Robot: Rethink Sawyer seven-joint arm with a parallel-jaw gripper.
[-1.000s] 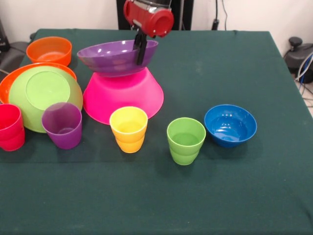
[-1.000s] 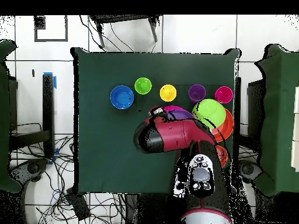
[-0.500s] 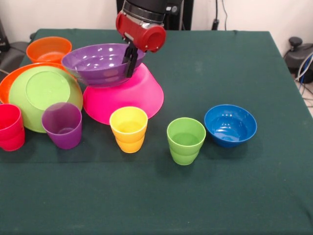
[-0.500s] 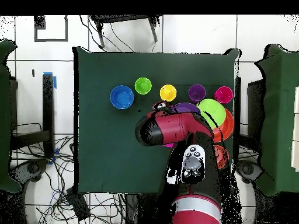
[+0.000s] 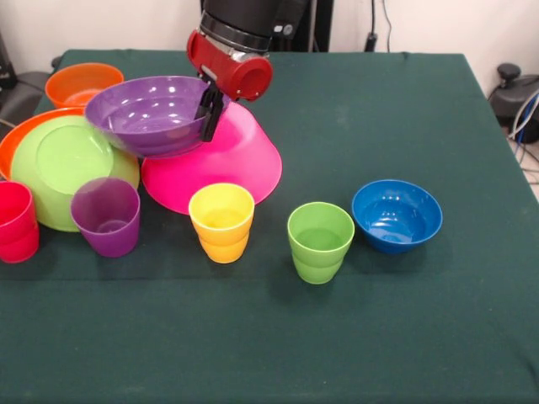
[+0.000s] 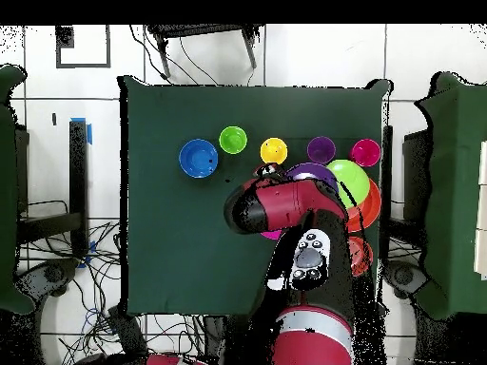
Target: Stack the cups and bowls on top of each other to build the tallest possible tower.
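My gripper (image 5: 208, 114) is shut on the right rim of the purple bowl (image 5: 152, 114), holding it upright over the left side of the inverted pink bowl (image 5: 240, 164); I cannot tell whether the two touch. The lime green bowl (image 5: 59, 164) lies inverted in the large orange bowl (image 5: 17, 135) at the left, partly under the purple bowl. The red cup (image 5: 15, 220), purple cup (image 5: 105, 215), yellow cup (image 5: 221, 221) and green cup (image 5: 320, 241) stand upright in a row in front. The small blue bowl (image 5: 396, 215) sits to the right, the small orange bowl (image 5: 82, 82) at the back left.
The arm (image 6: 285, 204) covers the pink bowl in the overhead view, where the blue bowl (image 6: 199, 158), green cup (image 6: 233, 141), yellow cup (image 6: 274, 150), purple cup (image 6: 321, 149) and red cup (image 6: 365, 151) form a row. The green table (image 5: 379, 109) has bare cloth at the right and front.
The gripper has carried the purple bowl to the left, off the centre of the pink bowl and towards the lime green bowl. The lime green bowl, red cup and purple cup have shifted slightly to the left.
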